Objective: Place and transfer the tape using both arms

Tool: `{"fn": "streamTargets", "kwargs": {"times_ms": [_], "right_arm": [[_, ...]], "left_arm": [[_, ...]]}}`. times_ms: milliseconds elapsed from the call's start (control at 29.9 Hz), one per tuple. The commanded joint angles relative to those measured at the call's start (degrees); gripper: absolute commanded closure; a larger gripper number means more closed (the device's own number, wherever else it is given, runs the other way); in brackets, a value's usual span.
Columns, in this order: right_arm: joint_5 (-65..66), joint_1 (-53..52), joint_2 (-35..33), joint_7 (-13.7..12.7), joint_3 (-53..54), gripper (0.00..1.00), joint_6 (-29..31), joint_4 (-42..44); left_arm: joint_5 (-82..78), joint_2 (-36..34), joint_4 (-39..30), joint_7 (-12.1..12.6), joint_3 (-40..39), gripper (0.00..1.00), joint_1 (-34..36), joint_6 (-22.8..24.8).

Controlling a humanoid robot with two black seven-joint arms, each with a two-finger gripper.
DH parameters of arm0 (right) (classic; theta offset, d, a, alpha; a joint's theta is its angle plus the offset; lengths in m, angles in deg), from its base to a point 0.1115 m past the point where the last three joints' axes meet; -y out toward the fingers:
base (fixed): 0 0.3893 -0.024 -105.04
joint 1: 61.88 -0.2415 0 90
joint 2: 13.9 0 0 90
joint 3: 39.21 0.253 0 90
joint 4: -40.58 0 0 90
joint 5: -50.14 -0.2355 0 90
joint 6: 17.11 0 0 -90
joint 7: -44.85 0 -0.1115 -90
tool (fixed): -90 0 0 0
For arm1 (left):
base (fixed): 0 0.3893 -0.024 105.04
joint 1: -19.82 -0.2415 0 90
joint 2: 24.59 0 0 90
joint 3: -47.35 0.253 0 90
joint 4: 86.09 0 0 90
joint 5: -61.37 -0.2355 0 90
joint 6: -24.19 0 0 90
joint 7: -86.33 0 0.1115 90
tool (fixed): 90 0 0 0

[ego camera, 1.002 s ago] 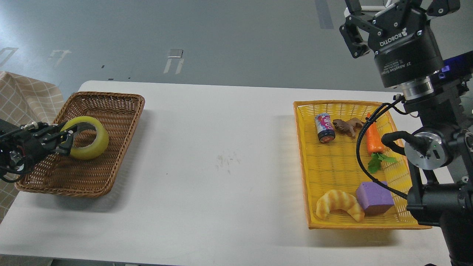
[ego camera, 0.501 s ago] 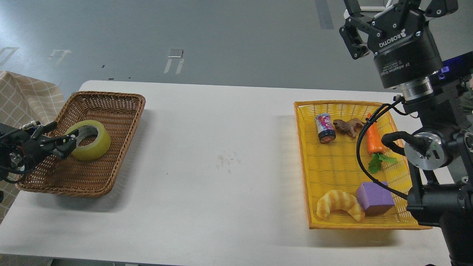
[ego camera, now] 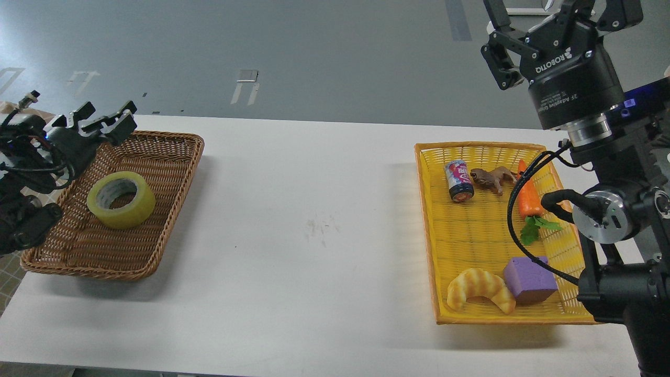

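The tape (ego camera: pixel 121 200) lies flat in the brown wicker basket (ego camera: pixel 157 246) at left of frame, the left gripper (ego camera: pixel 107 119) empty above it, fingers fully parted; the right gripper (ego camera: pixel 544 21), upper right, spread wide.

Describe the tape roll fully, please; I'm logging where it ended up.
The tape is a wide ring of translucent yellow packing tape with a grey-white inner core that bears faint print. It lies flat, hole facing up, on the floor of the brown wicker basket at the table's left end, near the basket's middle. Only the basket touches it. The left gripper is raised beyond it, near the basket's far rim, fingers apart and empty.
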Motion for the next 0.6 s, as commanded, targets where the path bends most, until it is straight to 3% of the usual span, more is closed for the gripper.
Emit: {"fn": "streamTargets", "kwargs": {"times_ms": [0,100,167,200,234,267,334,401,501,568], "right_arm": [[1.27,-0.08,0.02,0.0,0.0,0.0,0.01,0.51],[1.36,-0.08,0.02,0.0,0.0,0.0,0.01,0.69],[2.14,-0.17,-0.07,0.0,0.0,0.0,0.01,1.3],[2.67,-0.25,-0.07,0.0,0.0,0.0,0.01,1.39],[3.54,-0.43,-0.07,0.0,0.0,0.0,0.01,1.48],[3.55,-0.43,-0.07,0.0,0.0,0.0,0.01,1.48],[4.17,-0.69,-0.07,-0.35,0.0,0.0,0.01,2.09],[4.17,-0.87,-0.07,-0.61,0.0,0.0,0.09,2.27],[4.26,-1.66,-0.07,-0.79,0.0,0.0,0.36,3.23],[4.26,-2.54,-0.07,-0.7,-0.09,0.0,0.53,4.2]], "left_arm": [[2.41,3.92,-2.44,-0.02,-0.21,0.02,4.64,0.96],[7.22,5.93,-4.28,-0.02,-0.56,0.02,7.62,2.62],[17.73,8.65,-5.96,-0.02,-0.73,0.02,11.83,6.21],[21.1,9.19,-5.96,1.95,-0.73,0.02,13.07,7.89],[28.62,9.72,-5.96,6.75,-0.82,0.02,15.52,11.91],[28.69,9.72,-5.96,6.8,-0.82,0.02,15.54,11.95],[44.43,9.9,-5.96,14.42,-0.82,0.02,19.39,19.3],[53.51,9.9,-6.05,16.37,-0.82,0.02,22.03,23.26],[58.22,9.64,-6.22,16.56,-0.82,0.02,24.33,29.07],[59.01,9.46,-6.31,16.21,-1.17,0.02,25.12,35.75]]}}
